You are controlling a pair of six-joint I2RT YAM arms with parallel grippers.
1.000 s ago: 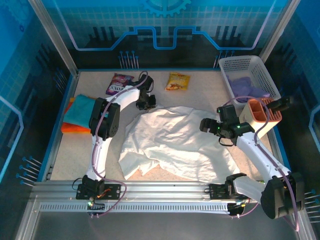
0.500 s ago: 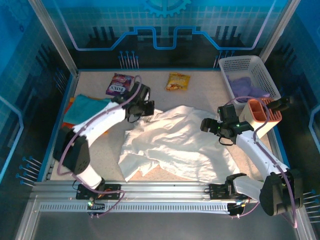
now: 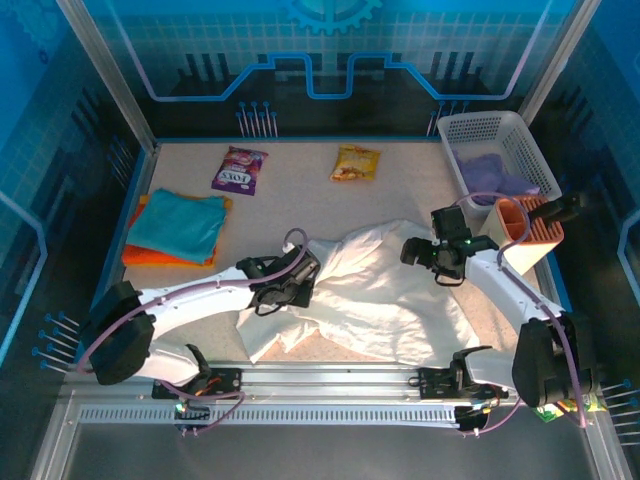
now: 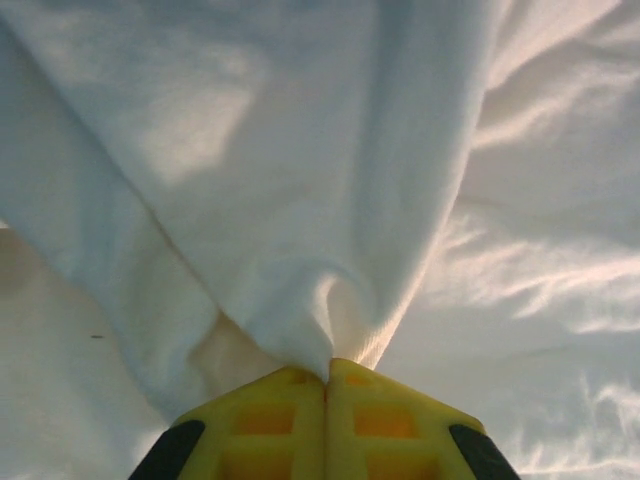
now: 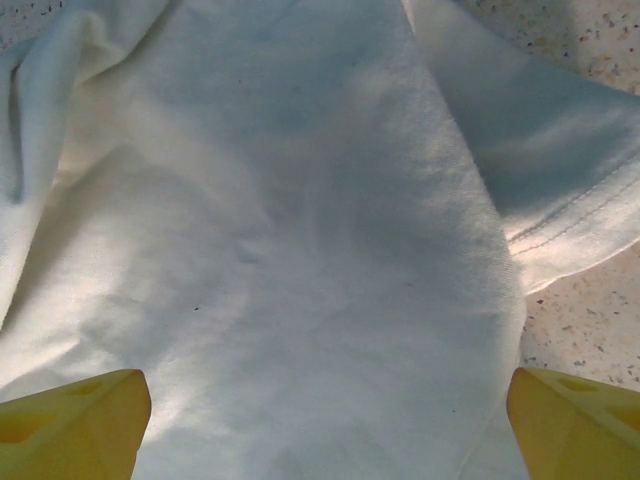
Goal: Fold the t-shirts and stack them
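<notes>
The speckled beige table point(image 3: 420, 165) carries a crumpled white t-shirt point(image 3: 380, 300), spread between the left gripper point(image 3: 305, 275) and the right gripper point(image 3: 412, 250); a folded orange t-shirt point(image 3: 145, 257) lies well left of the left gripper, with a teal t-shirt point(image 3: 180, 222) on top; a purple packet point(image 3: 240, 168) lies far beyond the left gripper; a yellow packet point(image 3: 355, 163) lies beyond the right gripper, to its left; an orange holder point(image 3: 515, 220) stands just right of the right gripper, with a white basket point(image 3: 480, 120) beyond it.
</notes>
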